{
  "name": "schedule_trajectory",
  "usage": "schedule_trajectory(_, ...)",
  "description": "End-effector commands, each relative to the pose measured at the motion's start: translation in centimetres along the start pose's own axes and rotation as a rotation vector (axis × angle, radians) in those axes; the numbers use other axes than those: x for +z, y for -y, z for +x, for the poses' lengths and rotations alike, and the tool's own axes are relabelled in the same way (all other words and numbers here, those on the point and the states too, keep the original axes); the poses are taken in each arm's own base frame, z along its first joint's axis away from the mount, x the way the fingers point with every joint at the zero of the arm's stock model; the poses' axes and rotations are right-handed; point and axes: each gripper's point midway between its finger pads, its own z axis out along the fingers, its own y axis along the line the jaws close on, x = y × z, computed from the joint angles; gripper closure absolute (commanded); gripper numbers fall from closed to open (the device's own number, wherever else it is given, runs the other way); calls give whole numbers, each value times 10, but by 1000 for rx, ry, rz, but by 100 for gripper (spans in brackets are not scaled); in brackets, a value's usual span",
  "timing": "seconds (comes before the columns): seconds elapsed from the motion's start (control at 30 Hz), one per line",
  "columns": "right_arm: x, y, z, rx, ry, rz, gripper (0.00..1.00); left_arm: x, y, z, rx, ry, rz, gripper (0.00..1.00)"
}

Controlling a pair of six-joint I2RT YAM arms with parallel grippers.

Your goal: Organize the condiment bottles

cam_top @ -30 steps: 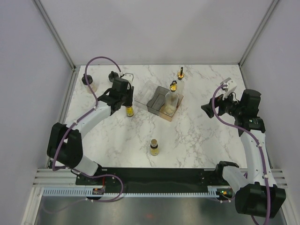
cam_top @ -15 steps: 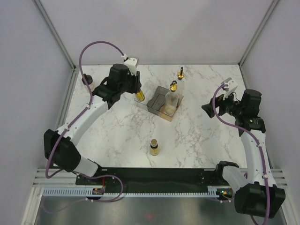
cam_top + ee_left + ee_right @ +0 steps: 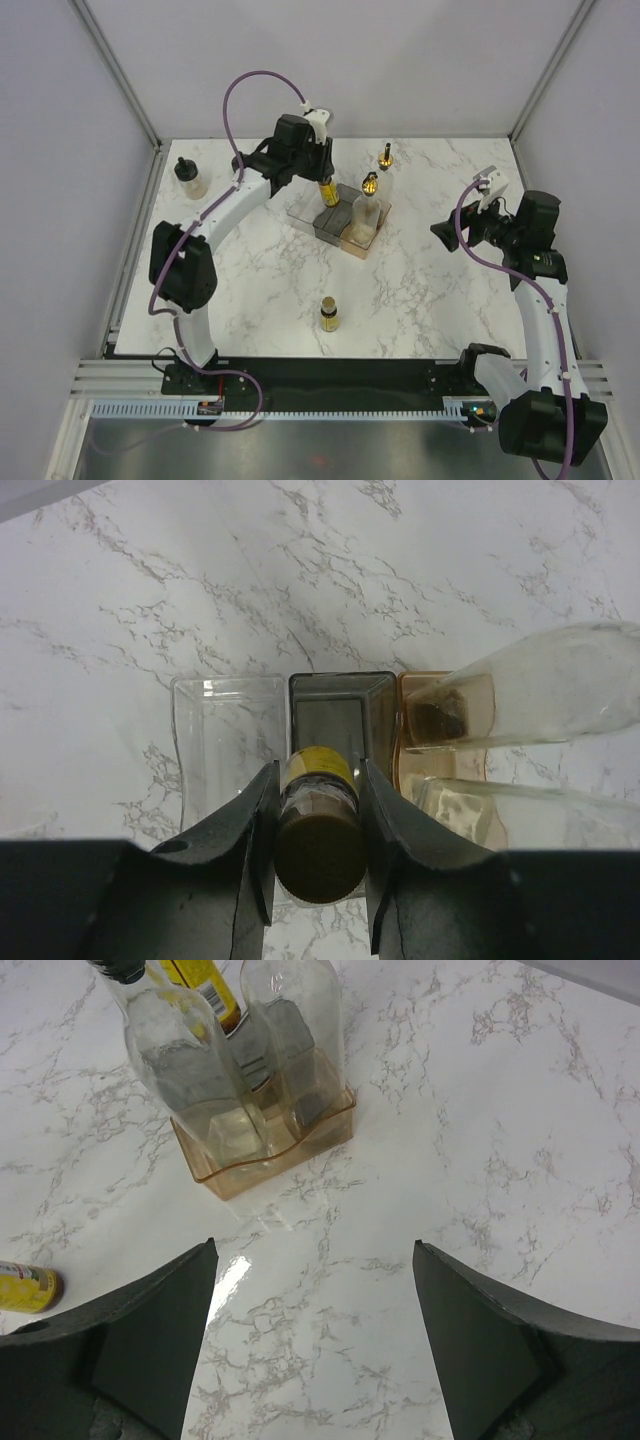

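While we hover over the tray [image 3: 228, 686], our left gripper [image 3: 316, 776] pinches an amber bottle [image 3: 318, 825] above the grey compartment [image 3: 336, 718]. Two tall bottles [image 3: 190, 1070] stand in the peach compartment [image 3: 270, 1165]. A second amber bottle [image 3: 329, 313] stands on the table [image 3: 430, 290] towards the front, and a squat bottle [image 3: 189, 177] stands far left. Our right gripper [image 3: 312, 1260] hangs spread wide, holding nothing.

You have two tall bottles [image 3: 362, 212] in the right compartment of the tray [image 3: 333, 225], a squat bottle [image 3: 190, 178] at the far-left corner of the desk [image 3: 430, 290].
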Motion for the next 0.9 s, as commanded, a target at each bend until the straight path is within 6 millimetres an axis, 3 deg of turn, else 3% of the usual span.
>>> schedule_trajectory(0.0,0,-4,-6,-13,28,-33,11,0,21,-49,31,127,74,98)
schedule_trajectory(0.3,0,-3,-5,-5,25,-36,12,38,42,-37,57,91,104,98)
schedule_trajectory(0.5,-1,-2,-5,-2,27,-36,12,58,32,-24,78,59,52,98)
schedule_trajectory(0.83,-1,-2,-4,3,23,-39,12,76,26,-14,95,39,21,97)
schedule_trajectory(0.87,-1,-2,-3,4,22,-40,11,77,27,-12,96,35,20,93)
